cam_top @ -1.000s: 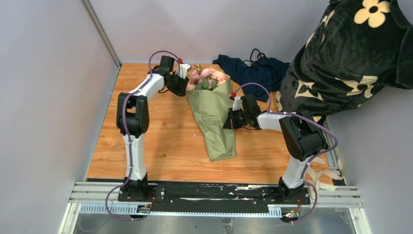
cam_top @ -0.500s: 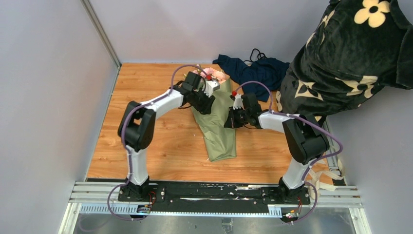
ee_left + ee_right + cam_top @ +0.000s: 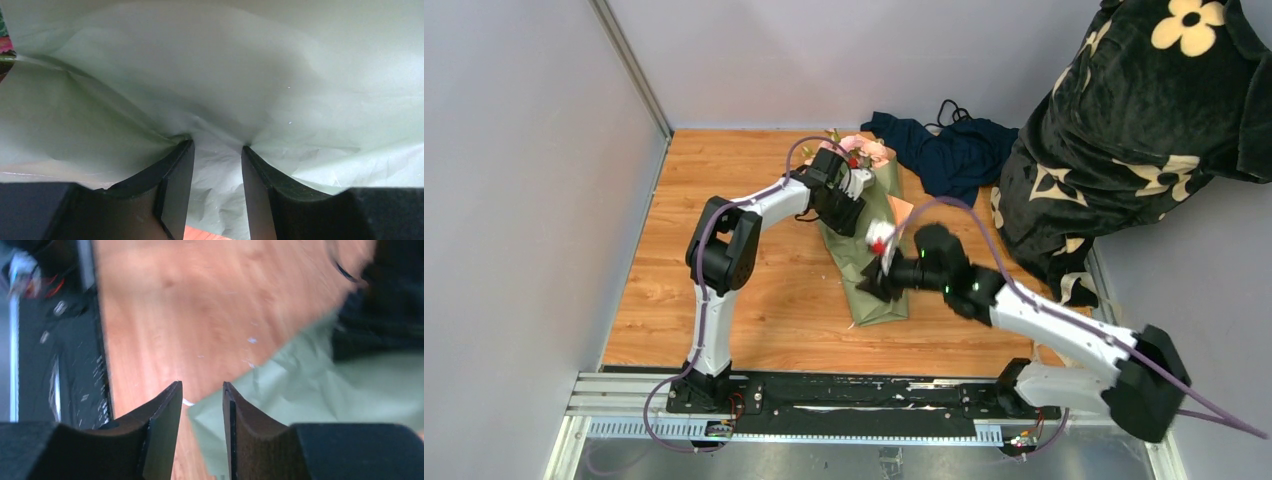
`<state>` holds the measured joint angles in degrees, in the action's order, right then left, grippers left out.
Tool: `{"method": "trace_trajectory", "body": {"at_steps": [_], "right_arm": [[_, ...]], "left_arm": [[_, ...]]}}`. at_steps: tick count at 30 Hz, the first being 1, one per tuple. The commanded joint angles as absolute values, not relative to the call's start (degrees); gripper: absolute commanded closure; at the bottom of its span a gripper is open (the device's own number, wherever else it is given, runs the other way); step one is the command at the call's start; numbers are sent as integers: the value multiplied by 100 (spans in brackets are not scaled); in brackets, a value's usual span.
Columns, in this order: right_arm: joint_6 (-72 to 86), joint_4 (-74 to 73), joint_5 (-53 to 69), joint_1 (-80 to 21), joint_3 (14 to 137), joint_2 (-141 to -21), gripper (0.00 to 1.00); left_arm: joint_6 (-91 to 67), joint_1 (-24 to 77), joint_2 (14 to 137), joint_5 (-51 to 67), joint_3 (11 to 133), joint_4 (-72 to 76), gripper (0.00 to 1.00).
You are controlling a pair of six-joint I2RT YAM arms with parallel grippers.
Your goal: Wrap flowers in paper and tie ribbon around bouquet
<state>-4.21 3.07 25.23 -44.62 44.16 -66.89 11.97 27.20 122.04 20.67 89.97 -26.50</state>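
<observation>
Paper [image 3: 879, 305]: thin, matt sage, creased. Worktop [image 3: 724, 200]: wood-grain, satin sheen. Left claw [image 3: 217, 145]: smooth matt black plastic. Far cloth [image 3: 954, 150]: soft navy fabric. Right-side black fabric [image 3: 1124, 130]: plush, velvety. Near rail [image 3: 624, 392]: bare metal.

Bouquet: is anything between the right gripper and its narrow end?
Nothing visible. The right gripper hangs open over the bouquet near its narrow end; the left gripper presses the paper nearer the flowers.

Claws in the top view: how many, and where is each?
2. The left claw is pressed on the green paper just below the pink flowers. The right claw hangs open over the paper's narrow lower end. Neither is hidden.
</observation>
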Motion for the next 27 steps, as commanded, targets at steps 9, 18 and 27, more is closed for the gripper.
{"method": "trace_trajectory", "body": {"at_steps": [9,18,27], "right_arm": [[-6771,-394,-1108,-7334,3581,-7309,49],[-7241,-55,-1665,-7339,3665,-8059,63],[-7062,-800,-1188,-7795,3308,-7430,100]], "left_arm": [[1483,2896,12164,1821,8947,-2890,51],[1585,2909,12179,1705,8968,-2927,51],[1684,2909,12715,1234,9548,-3137,51]]}}
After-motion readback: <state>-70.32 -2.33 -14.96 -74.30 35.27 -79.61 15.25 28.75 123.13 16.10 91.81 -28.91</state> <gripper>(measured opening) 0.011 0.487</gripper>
